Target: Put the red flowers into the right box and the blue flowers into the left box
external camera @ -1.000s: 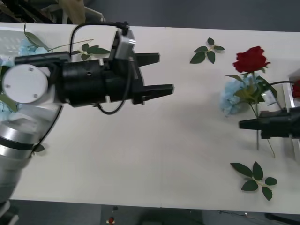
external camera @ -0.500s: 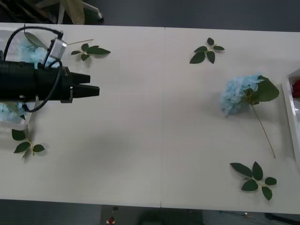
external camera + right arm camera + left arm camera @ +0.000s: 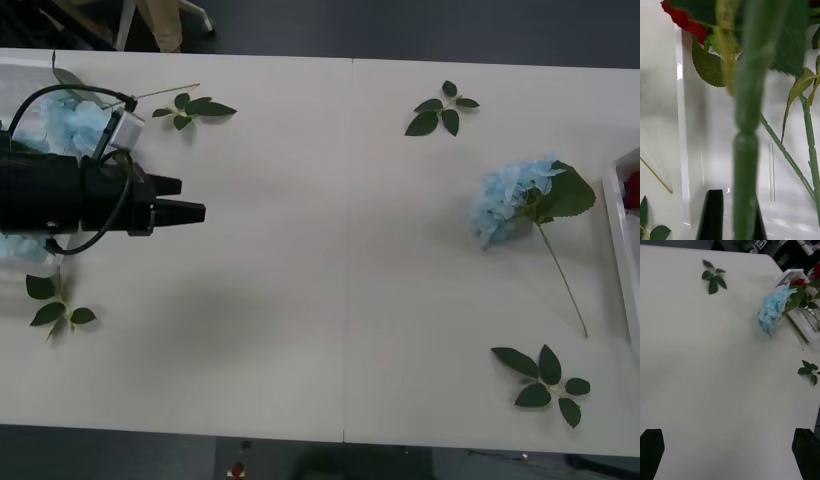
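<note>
While the blue hydrangea (image 3: pixel 512 200) lies just beside the right box (image 3: pixel 616 232), stem trailing toward the robot, the spread-fingered left gripper (image 3: pixel 180 200) points at it from well apart; the right gripper (image 3: pixel 730 215) is opening around a rose stem (image 3: pixel 747 123) over that box.

**Black robot arm with cabled wrist camera**

The left arm (image 3: pixel 60 195) is a matte black cylinder. A small grey box-shaped camera (image 3: pixel 120 128) sits on top, looped by a thin black cable (image 3: pixel 60 92). The left gripper (image 3: pixel 183 200) ends in 2 tapered black fingers (image 3: pixel 180 212).
</note>
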Robot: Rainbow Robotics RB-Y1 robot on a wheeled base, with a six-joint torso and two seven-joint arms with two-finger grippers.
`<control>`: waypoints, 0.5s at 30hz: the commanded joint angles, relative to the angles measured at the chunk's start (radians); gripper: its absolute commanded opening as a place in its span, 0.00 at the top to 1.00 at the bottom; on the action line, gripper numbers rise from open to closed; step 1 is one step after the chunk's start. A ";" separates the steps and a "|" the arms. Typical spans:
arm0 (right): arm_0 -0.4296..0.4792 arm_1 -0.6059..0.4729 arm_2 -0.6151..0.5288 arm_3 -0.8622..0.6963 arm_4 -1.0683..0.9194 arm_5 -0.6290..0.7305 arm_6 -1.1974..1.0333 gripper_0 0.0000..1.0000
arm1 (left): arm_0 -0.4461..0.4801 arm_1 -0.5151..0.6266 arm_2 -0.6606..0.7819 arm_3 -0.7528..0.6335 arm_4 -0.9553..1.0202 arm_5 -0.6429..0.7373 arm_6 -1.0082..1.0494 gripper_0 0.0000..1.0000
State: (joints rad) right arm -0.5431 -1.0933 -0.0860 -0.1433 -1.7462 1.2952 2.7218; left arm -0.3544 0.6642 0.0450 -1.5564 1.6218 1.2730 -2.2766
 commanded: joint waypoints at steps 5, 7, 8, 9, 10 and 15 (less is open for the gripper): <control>0.005 -0.030 -0.031 -0.010 -0.009 -0.019 -0.016 0.29 | -0.037 -0.126 0.026 -0.021 0.133 -0.020 -0.420 0.00; 0.005 -0.028 -0.031 -0.019 -0.009 -0.011 -0.016 0.27 | -0.026 -0.175 0.041 -0.021 0.133 0.002 -0.429 0.00; 0.005 -0.026 -0.029 -0.033 -0.007 0.003 -0.016 0.26 | -0.017 -0.207 0.052 -0.022 0.127 0.014 -0.429 0.00; 0.005 -0.023 -0.029 -0.055 -0.004 0.024 -0.016 0.26 | -0.006 -0.238 0.059 -0.025 0.125 0.022 -0.429 0.00; 0.005 -0.022 -0.029 -0.065 -0.004 0.035 -0.016 0.26 | 0.000 -0.250 0.061 -0.030 0.125 0.023 -0.429 0.00; 0.005 -0.003 0.019 -0.262 0.005 0.137 -0.016 0.25 | 0.106 -0.342 0.053 -0.179 0.064 0.025 -0.429 0.00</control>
State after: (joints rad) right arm -0.5401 -1.0927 -0.0893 -0.2912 -1.7380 1.4077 2.7218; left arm -0.3140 0.3343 0.1066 -1.6139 1.7131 1.2976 -2.6914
